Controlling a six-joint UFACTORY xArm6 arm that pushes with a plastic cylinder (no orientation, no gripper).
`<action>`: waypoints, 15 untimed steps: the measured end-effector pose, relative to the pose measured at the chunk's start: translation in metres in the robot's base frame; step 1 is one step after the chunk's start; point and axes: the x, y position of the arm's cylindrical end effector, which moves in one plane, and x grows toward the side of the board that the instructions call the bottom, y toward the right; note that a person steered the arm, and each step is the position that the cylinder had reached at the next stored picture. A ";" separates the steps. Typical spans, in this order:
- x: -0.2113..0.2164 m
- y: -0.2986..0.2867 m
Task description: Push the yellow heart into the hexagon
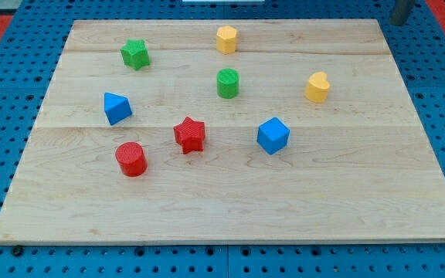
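The yellow heart [317,87] sits on the wooden board at the view's right, upper half. The yellow hexagon [226,38] stands near the board's top edge, to the upper left of the heart and well apart from it. My tip [399,21] shows as a dark rod end at the view's top right corner, just beyond the board's top right corner, up and to the right of the heart and not touching any block.
A green cylinder [228,83] stands between heart and hexagon, lower left. A green star [135,54], blue triangle [117,108], red star [190,134], red cylinder [131,159] and blue cube [273,136] lie on the board [222,208].
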 end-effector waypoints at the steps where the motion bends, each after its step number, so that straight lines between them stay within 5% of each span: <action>1: 0.050 -0.015; 3: 0.076 0.024; 4: 0.220 0.020; 5: 0.253 -0.020; 7: 0.187 -0.135; 8: 0.217 -0.175; 9: 0.145 -0.203; 11: 0.214 -0.198; 15: 0.081 -0.122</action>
